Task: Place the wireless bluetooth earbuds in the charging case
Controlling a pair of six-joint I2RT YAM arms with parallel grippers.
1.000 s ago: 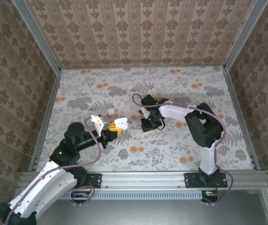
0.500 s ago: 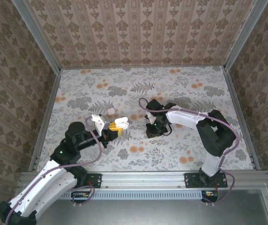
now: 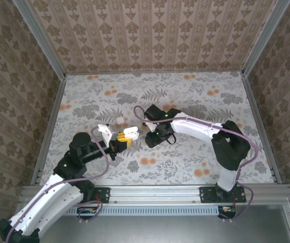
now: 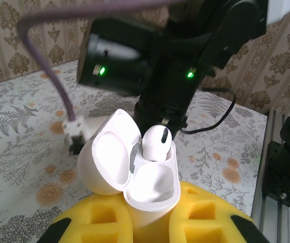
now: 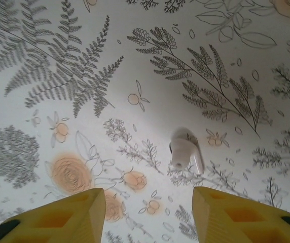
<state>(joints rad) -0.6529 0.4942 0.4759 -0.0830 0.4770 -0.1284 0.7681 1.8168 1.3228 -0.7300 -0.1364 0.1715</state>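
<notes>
My left gripper [image 4: 152, 215] is shut on the white charging case [image 4: 152, 190], which stands upright between its yellow foam fingers [image 4: 94, 217]. The lid [image 4: 104, 152] hangs open to the left. One white earbud [image 4: 157, 143] sits in the far slot; the near slot is empty. In the top view the case [image 3: 130, 132] is at mid-table, and my right gripper [image 3: 152, 138] hovers just to its right. A second earbud [image 5: 187, 150] lies on the flowered table, just beyond my right gripper [image 5: 147, 215], which is open with nothing between its fingers.
The right arm's black wrist [image 4: 160, 55] looms close behind the open case. A small pale round object [image 3: 119, 120] lies just behind the left gripper. Patterned walls and metal rails [image 3: 48, 131] fence the floral table [image 3: 195, 96], which has free room at the back and right.
My right gripper has swung left, closer to the held case. The left arm and the case have stayed where they were.
</notes>
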